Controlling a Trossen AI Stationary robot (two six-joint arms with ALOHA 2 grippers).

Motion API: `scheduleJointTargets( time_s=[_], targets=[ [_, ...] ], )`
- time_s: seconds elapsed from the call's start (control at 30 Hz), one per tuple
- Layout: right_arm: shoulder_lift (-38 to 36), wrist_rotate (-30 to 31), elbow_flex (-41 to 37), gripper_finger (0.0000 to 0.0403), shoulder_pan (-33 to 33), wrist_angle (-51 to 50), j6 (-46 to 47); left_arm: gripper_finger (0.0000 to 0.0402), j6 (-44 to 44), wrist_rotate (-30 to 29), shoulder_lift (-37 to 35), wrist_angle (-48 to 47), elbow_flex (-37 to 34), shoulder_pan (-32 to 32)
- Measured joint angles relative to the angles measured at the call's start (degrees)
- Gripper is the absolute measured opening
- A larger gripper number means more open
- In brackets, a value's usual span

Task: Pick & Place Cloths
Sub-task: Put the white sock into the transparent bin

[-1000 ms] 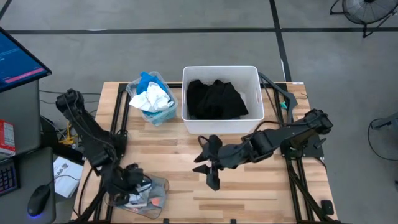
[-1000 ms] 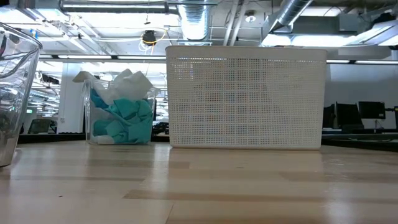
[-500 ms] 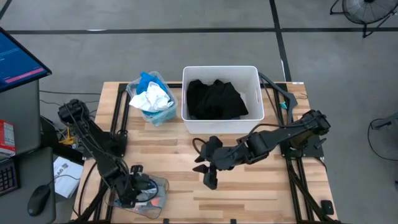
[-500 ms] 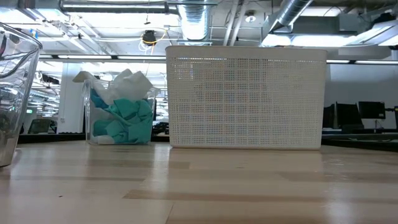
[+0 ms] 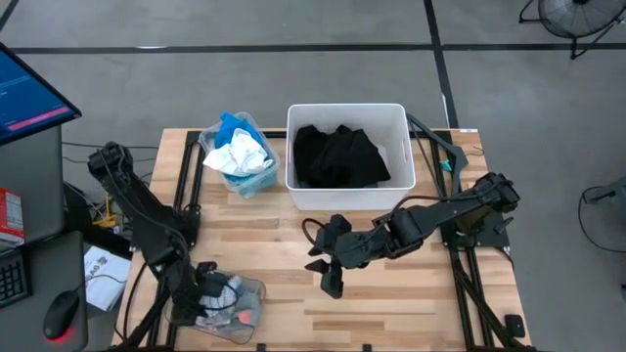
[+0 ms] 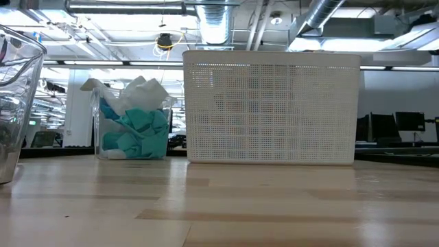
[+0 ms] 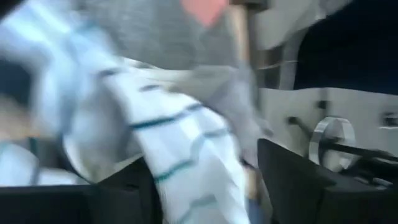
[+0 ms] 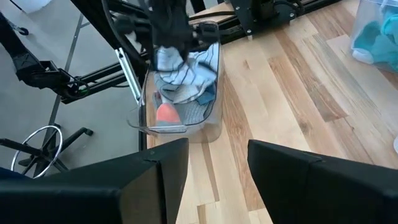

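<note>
**Left gripper working in the sock bin**

Left gripper (image 5: 207, 293) is reaching down into the clear bin (image 5: 249, 315) at the table's front left corner, its dark fingers (image 7: 292, 180) spread on either side of a white sock with teal stripes (image 7: 180, 149); whether they are gripping it I cannot tell. Grey and striped socks (image 8: 183, 84) are lying bunched in that bin. Right gripper (image 5: 328, 269) is hovering over the bare wooden table (image 5: 411, 303), jaws parted and holding nothing. A black garment (image 5: 337, 156) is filling the white tub (image 5: 347, 110). White and teal cloths (image 5: 240, 156) are sitting heaped in a second clear bin (image 6: 134, 130) just left of the tub.
</note>
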Motion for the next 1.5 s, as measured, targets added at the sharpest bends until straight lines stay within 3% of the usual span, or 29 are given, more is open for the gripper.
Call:
scheduleJointTargets(
  time_s=[0.17, 0.37, 0.63, 0.9, 1.07, 1.17, 1.43, 1.5],
  targets=[
    [0.0, 0.0, 0.0, 0.0162, 0.0, 0.0, 0.0, 0.0242, -6.3, 2.2, -8.4, 0.0, 0.0, 0.0],
    [0.0, 0.0, 0.0, 0.0164, 0.0, 0.0, 0.4, 0.0220, -11.3, 2.9, -14.6, 0.0, 0.0, -0.1],
    [0.0, 0.0, 0.0, 0.0161, 0.4, -0.2, 1.1, 0.0150, -15.4, 9.6, -13.7, 0.0, 0.0, -2.0],
    [0.0, 0.0, 0.0, 0.0159, 1.1, -2.5, 1.5, 0.0016, -18.4, 9.1, -12.9, -0.6, 0.0, -7.5],
    [0.0, 0.1, 0.0, 0.0154, 1.1, -2.6, 1.5, 0.0003, -21.1, 8.9, -12.9, -1.5, 0.0, -9.3],
    [0.0, 0.2, 0.0, 0.0151, 1.1, -2.7, 1.2, 0.0001, -21.0, 4.1, -12.9, -1.4, 0.0, -9.1],
    [0.0, 0.2, 0.0, 0.0144, 1.0, -2.8, 1.0, 0.0000, -13.9, -23.7, -11.9, -0.9, 0.0, -8.8],
    [0.0, 0.2, 0.0, 0.0143, 1.0, -2.8, 1.0, 0.0000, -13.7, -24.9, -10.7, -0.7, -0.9, -8.8]
  ],
)
